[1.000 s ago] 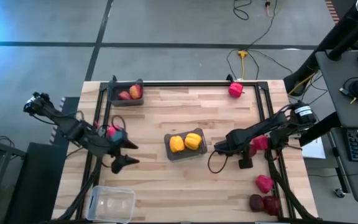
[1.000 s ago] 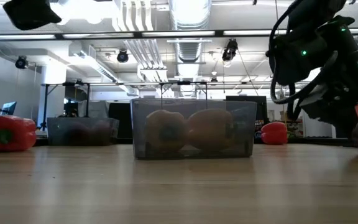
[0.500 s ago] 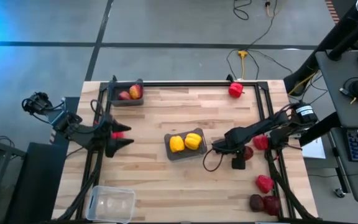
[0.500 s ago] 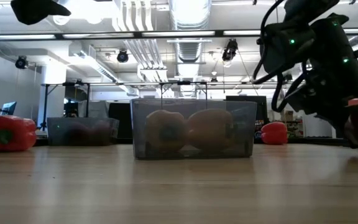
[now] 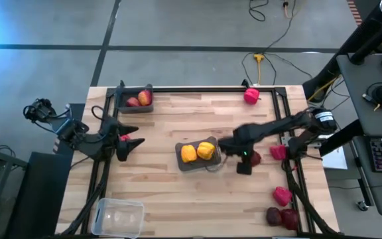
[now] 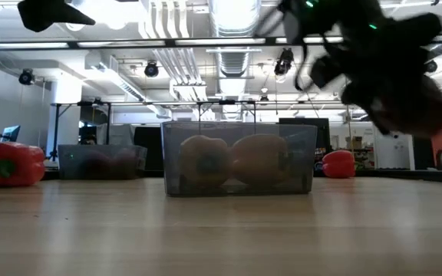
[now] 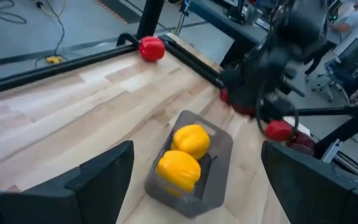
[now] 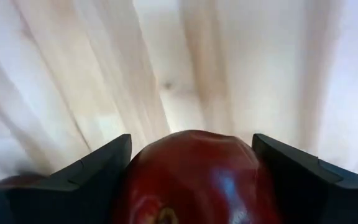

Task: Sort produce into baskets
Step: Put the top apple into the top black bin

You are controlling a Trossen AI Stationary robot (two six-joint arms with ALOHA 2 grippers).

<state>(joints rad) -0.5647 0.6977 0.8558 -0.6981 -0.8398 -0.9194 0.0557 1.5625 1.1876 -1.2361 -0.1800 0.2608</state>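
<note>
Fingers of the right gripper (image 8: 191,180) are closed around a dark red apple (image 8: 194,177), which sits snug between the two dark fingers (image 8: 89,177) in the right wrist view. From above, the right gripper (image 5: 243,159) is near the middle of the tabletop (image 5: 178,126), just beside the 3 o'clock end of the grey basket (image 5: 197,164) that holds two yellow peppers (image 5: 197,152). The left gripper (image 5: 126,133) hangs over the 9 o'clock side of the tabletop with its fingers spread apart and nothing between them. Just under it a small red thing shows, too hidden to name. Another grey basket (image 5: 135,99) at the 11 o'clock corner has apples (image 5: 139,99) in it. A clear basket (image 5: 119,217) at the 7 o'clock corner looks empty. One red pepper (image 5: 251,95) lies at 1 o'clock, and more red produce (image 5: 281,206) waits at 4 o'clock. The step in hand looks like carrying the apple to its basket. The next move likely needs the right arm to take the apple across to the apple basket at 11 o'clock, hold it over the rim, and then let it go gently. It is a long reach, so the left arm should go to the apple basket too.
</note>
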